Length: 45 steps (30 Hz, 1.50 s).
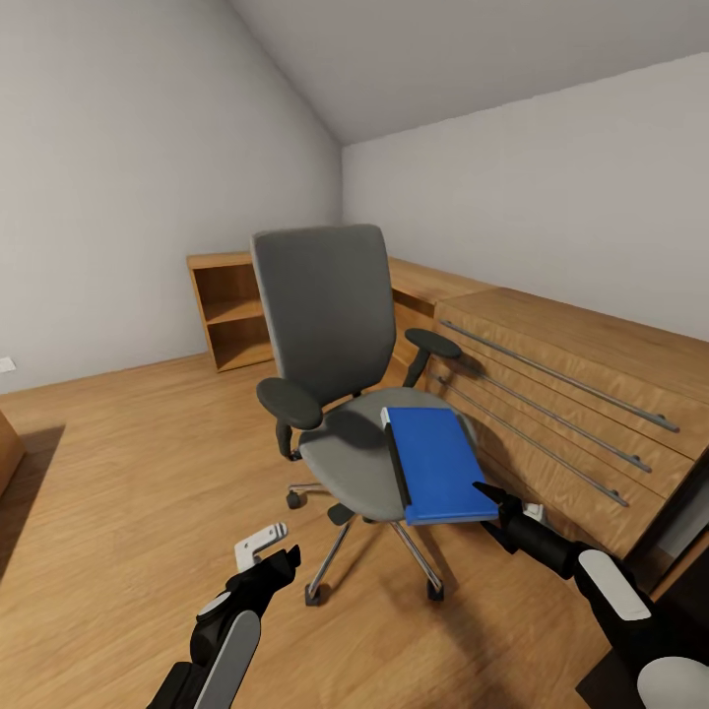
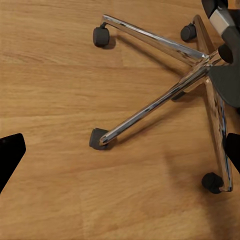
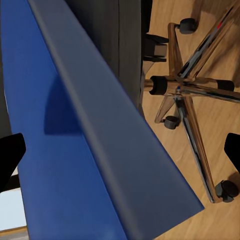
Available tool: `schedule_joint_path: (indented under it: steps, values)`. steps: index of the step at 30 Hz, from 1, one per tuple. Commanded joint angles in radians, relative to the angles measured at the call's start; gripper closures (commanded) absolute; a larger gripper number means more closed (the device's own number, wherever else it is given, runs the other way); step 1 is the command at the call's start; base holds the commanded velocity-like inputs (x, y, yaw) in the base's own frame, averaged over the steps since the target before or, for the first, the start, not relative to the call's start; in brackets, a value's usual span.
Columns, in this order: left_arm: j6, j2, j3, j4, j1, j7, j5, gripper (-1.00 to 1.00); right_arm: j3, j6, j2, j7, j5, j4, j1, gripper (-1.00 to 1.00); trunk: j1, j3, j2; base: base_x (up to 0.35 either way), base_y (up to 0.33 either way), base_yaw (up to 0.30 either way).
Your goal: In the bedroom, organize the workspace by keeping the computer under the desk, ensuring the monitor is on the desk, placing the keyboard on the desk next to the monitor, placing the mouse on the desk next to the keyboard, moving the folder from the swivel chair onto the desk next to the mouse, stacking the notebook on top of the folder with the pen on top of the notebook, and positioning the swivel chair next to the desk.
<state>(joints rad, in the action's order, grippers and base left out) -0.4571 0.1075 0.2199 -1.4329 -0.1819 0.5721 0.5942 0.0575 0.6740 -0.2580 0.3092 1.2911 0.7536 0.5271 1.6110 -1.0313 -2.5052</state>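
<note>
The swivel chair [image 1: 340, 325] stands in the middle of the wood floor, with a grey seat and tall back. The blue folder [image 1: 438, 463] lies flat on the right side of its seat, its near end overhanging the seat edge. A pale corner [image 1: 386, 417] peeks out at the folder's far end. My right gripper [image 1: 504, 500] is open at the folder's near right corner. In the right wrist view the folder [image 3: 65, 165] fills only the left part of the gap between the spread fingertips [image 3: 10, 160]. My left gripper [image 1: 274, 551] hangs open over the floor, left of the chair's chrome base [image 2: 165, 95].
A wooden cabinet [image 1: 581, 394] with long metal bar handles runs along the right wall, close behind the chair. An open wooden shelf unit [image 1: 231, 310] stands in the far corner. Bare wood floor [image 1: 128, 463] stretches to the left. Casters [image 2: 98, 139] stick out around the chair.
</note>
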Motion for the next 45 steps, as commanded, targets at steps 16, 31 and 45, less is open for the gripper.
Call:
schedule_joint_path:
  steps: [16, 31, 45]
  values:
    - [-0.002, 0.0, 0.001, -0.001, -0.001, 0.009, 0.009, -1.0, 0.002, 0.007, -0.001, 0.008, -0.001, 0.001, 0.001, -1.0, 0.0, -0.001, 0.0, 0.0, 0.0, 0.0]
    - [0.0, 0.0, 0.001, -0.001, -0.001, 0.01, 0.009, -1.0, 0.002, 0.007, -0.001, 0.008, -0.001, 0.001, 0.001, -1.0, -0.002, 0.015, 0.001, 0.0, 0.0, 0.0]
    - [-0.001, 0.0, 0.001, -0.001, -0.001, 0.009, 0.009, -1.0, 0.002, 0.007, -0.001, 0.008, -0.001, 0.001, 0.001, -1.0, -0.002, 0.015, 0.001, 0.0, 0.0, 0.0]
